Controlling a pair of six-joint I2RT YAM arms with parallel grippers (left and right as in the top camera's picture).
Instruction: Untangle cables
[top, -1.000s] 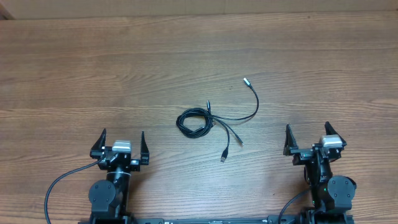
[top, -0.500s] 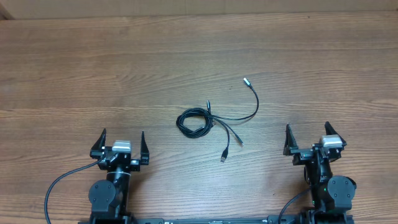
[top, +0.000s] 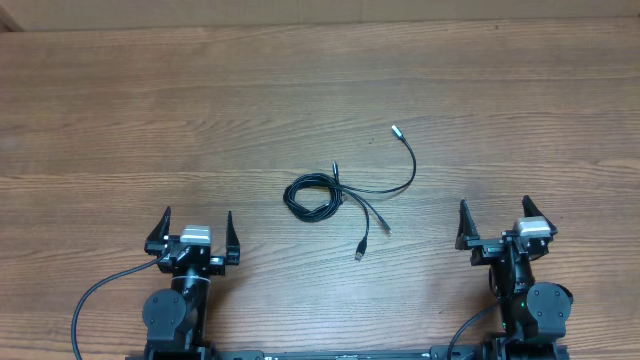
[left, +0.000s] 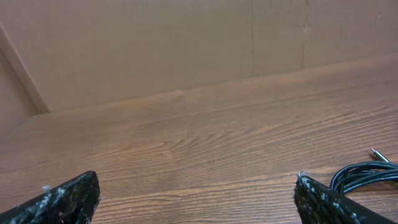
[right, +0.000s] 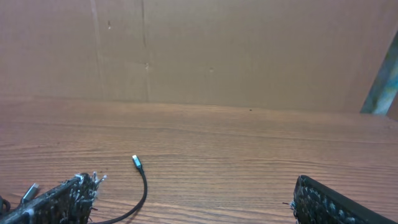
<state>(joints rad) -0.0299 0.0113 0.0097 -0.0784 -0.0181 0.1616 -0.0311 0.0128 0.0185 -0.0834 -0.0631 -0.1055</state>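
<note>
Black cables (top: 330, 192) lie at the middle of the tabletop (top: 150, 100); left gripper (top: 197, 214) and right gripper (top: 495, 201) wait wide open, empty, by the near edge. Risk: pinching several strands at once could cinch the coil tighter. Thin, glossy cords, one tight loop, loose silver-tipped tails, smooth wood grain beneath.

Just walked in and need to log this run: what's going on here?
Nothing is being handled. Thin black cables lie tangled in the middle of the table, part coiled, with plug ends trailing out. The left gripper and right gripper sit open at the near edge, apart from the cables. Untangling has not begun.
</note>
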